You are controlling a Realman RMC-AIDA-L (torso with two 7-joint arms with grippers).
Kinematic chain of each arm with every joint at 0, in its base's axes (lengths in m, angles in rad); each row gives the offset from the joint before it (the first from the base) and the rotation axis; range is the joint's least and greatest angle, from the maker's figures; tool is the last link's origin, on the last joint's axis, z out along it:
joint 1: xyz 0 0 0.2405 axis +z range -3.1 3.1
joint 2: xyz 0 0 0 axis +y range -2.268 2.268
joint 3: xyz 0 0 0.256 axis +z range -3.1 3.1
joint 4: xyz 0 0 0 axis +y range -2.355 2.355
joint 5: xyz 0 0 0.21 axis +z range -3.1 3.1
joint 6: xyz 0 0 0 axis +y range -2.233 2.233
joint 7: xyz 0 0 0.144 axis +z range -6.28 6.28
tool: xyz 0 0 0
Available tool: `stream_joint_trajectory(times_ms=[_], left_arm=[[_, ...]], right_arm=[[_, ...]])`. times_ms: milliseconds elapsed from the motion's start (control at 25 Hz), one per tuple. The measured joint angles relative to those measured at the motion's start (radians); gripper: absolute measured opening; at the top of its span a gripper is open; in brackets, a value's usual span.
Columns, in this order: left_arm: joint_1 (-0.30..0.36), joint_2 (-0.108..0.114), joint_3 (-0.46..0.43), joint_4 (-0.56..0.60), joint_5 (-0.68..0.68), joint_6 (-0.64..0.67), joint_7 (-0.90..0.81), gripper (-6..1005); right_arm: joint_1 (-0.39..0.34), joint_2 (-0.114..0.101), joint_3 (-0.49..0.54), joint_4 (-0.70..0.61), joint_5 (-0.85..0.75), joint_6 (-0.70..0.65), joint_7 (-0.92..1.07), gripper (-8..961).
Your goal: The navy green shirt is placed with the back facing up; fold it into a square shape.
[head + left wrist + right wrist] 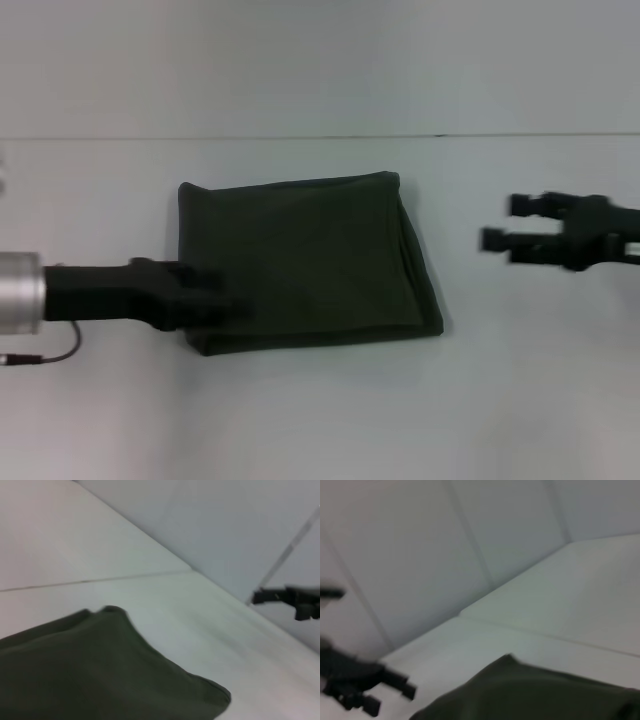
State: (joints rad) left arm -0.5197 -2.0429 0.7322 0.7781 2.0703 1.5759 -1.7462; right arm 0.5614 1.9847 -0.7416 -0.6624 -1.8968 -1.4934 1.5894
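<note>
1. Head view: shirt (305, 260) lying mid-worktop (320, 420), already folded into a compact, roughly square packet, plain back up, no lettering showing.
2. Left hand (215, 300) reaching in from the left, low at the packet's near-left corner, touching or just over the edge. Cannot tell whether open or closed; dark fingers merge with dark cloth.
3. Right hand (500, 225) hovering right of the shirt, apart from it, holding nothing. Two fingers pointing left with a narrow gap between, so judged open.
4. Left wrist view: shirt (100, 675) filling the lower part, with the right hand (280, 597) small and far off over the pale worktop (200, 620).
5. Right wrist view: shirt (535, 695) at the bottom, left hand (360, 685) dark beside it.
6. Step, as a judgement: last tidy-up, or letting go after the final fold. Far along, nearly done.
7. Next move likely calls for lifting the left hand off without dragging the near-left corner. Right side slants a little, so may want a light squaring nudge.
8. Count: one shirt, two hands, one worktop. Nothing else lying on it.
</note>
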Motion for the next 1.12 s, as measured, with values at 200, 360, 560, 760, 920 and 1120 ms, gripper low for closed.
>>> stream_joint_trajectory(times_ms=[200,360,560,760,920,1120], left_arm=[[-0.016,-0.03,0.044,0.086,0.005,-0.028,0.019,835],[-0.03,-0.029,0.044,0.088,0.005,-0.038,0.02,902],[-0.031,-0.028,0.052,0.082,0.005,-0.057,0.036,951],[-0.028,-0.032,0.053,0.082,0.005,-0.07,0.071,949],[-0.031,-0.032,0.053,0.087,0.017,-0.059,0.072,947],[-0.034,-0.033,0.053,0.092,0.03,-0.047,0.067,947]], right_arm=[[0.077,0.049,-0.073,-0.034,-0.124,0.052,-0.013,927],[0.108,0.092,-0.092,-0.084,-0.194,0.078,-0.01,927],[0.119,0.1,-0.107,-0.081,-0.201,0.083,-0.008,927],[0.112,0.1,-0.107,-0.081,-0.2,0.084,-0.007,927],[0.11,0.101,-0.102,-0.081,-0.2,0.085,-0.007,927],[0.11,0.101,-0.101,-0.082,-0.199,0.085,-0.005,927]])
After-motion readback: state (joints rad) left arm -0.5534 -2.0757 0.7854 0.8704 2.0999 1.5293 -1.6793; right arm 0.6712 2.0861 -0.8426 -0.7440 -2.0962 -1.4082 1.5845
